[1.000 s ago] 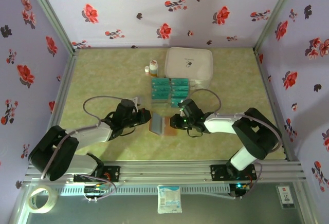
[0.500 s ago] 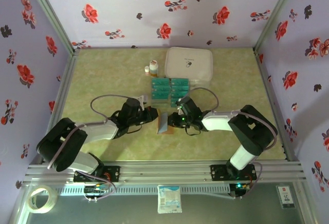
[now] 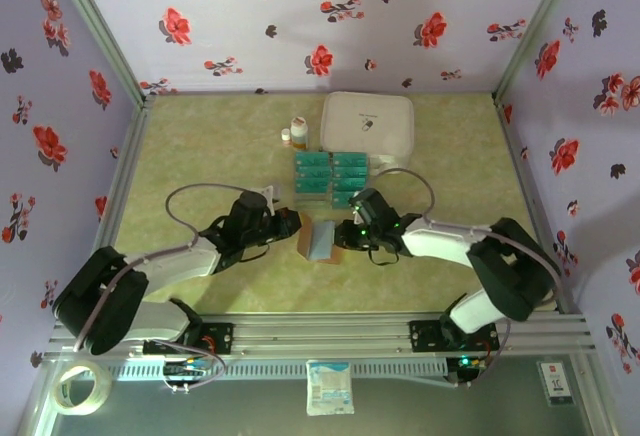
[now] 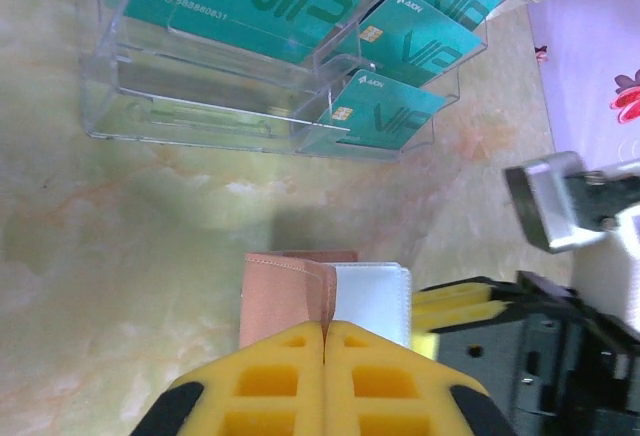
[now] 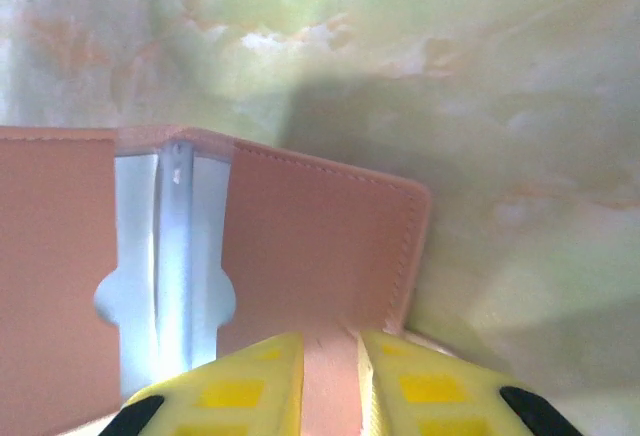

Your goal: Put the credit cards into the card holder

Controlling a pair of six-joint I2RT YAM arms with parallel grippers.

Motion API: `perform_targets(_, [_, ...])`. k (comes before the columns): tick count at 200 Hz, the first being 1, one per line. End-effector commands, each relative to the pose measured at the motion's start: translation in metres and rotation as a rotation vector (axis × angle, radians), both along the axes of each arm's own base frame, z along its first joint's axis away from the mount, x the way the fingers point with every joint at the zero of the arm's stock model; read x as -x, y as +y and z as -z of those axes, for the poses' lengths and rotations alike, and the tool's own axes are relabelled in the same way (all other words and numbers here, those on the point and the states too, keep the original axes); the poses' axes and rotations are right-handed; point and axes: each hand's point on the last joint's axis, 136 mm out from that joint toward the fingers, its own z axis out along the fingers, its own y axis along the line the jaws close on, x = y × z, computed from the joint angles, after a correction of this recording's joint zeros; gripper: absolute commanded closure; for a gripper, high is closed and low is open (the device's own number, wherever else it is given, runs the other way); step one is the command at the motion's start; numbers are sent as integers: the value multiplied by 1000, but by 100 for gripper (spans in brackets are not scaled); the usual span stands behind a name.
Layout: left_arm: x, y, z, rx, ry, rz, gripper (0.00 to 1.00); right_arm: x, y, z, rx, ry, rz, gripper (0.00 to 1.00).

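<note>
Left claw (image 4: 326,332): together, pinching one brown flap of the card holder (image 5: 320,241) at its edge.
Right claw (image 5: 331,348): clamped on the opposite flap, with leather between its pads.
Card holder: just on the near side of the clear tray (image 4: 200,96), partly spread, with pale lining showing between the flaps.
Credit cards (image 4: 392,116): standing in the clear tray's slots; none seen in the holder.
Risk, slip: both grips are thin edge pinches, so pulling the flaps wider could tug leather out of one claw.
Risk, fold-back: fetching a card means freeing one claw; the released flap would likely swing shut, or the holder skid on the desk (image 3: 200,156).
</note>
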Motion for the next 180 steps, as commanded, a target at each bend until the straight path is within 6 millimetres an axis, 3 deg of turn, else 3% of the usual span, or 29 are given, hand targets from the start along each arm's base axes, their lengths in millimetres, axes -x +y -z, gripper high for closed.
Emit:
perform_targets(1, [3,13,11,-72,-3,-5,100,-8,-20,-20,89,-49,20,79])
perform_targets(33, [4,14,17,-73,8,-8,100,-9,-17,-37,74,-67,6,79])
perform_targets(60, [5,16,22,-80,15,-15,100,-7,5,-45,13,-67,-20,79])
perform_targets(93, [8,20,27,-103,16,-10,100,0,34,-36,0,-51,-77,79])
perform_targets(116, [9,24,33,-148,18,-7,89,2,43,-21,9,-36,-96,80])
perform_targets(180, [10,44,49,-307,17,-7,54,10,26,19,83,4,-82,81])
